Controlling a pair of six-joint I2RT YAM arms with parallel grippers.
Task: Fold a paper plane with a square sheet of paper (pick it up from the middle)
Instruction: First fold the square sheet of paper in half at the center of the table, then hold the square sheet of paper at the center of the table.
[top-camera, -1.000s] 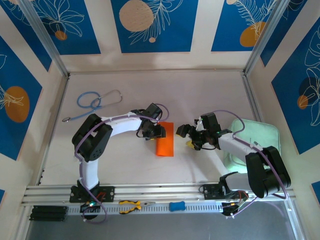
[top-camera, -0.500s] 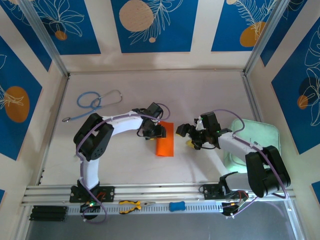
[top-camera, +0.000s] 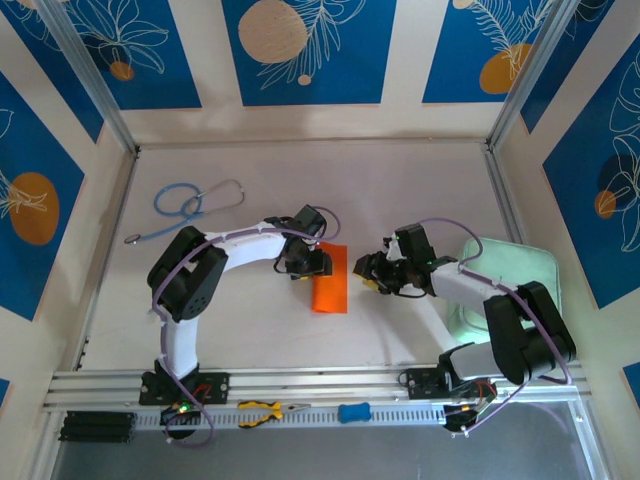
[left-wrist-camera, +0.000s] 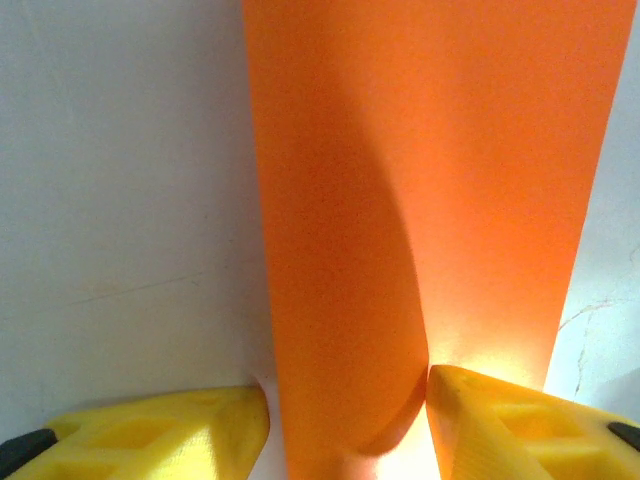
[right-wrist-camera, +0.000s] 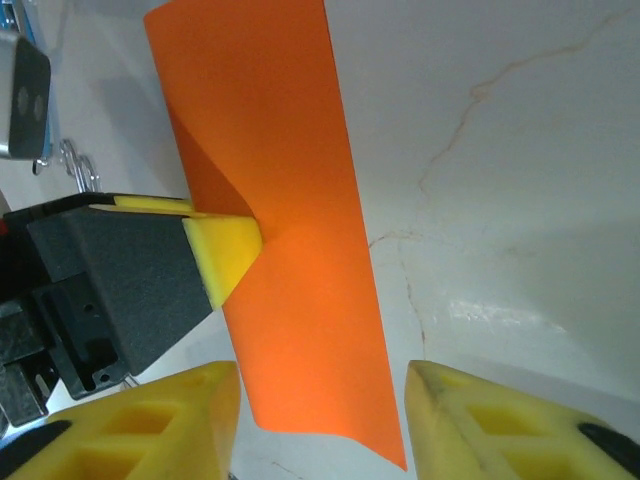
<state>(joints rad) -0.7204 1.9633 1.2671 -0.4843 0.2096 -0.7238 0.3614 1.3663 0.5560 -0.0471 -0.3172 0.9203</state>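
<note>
Since a second ago the right end effector (top-camera: 366, 272) has slid a little to the left, nearer the orange paper (top-camera: 330, 280), and its arm has swung in with it. From its own wrist view, the right end effector (right-wrist-camera: 322, 375) has its yellow fingers standing apart with nothing clamped between them, the near end of the paper (right-wrist-camera: 290, 250) lying just ahead of the gap.

On the desk (top-camera: 400, 190) a blue and grey stethoscope (top-camera: 195, 205) lies far left, well apart from the paper. A pale green pad (top-camera: 515, 280) sits at the right, partly covered by the right arm. Yellow-handled pliers (top-camera: 268, 410) and a small blue object (top-camera: 353, 411) rest on the rail at the near edge.

The paper lies near the middle of the desk, between the two end effectors, as a narrow upright rectangle of plain, bright orange. The left end effector (top-camera: 314, 268) sits at its upper left edge. Seen from the left wrist, the left end effector (left-wrist-camera: 348, 400) has its jaws apart, the paper (left-wrist-camera: 420, 200) running between them with a shaded raised fold. One left fingertip (right-wrist-camera: 225, 250) touches the paper where it creases upward.
</note>
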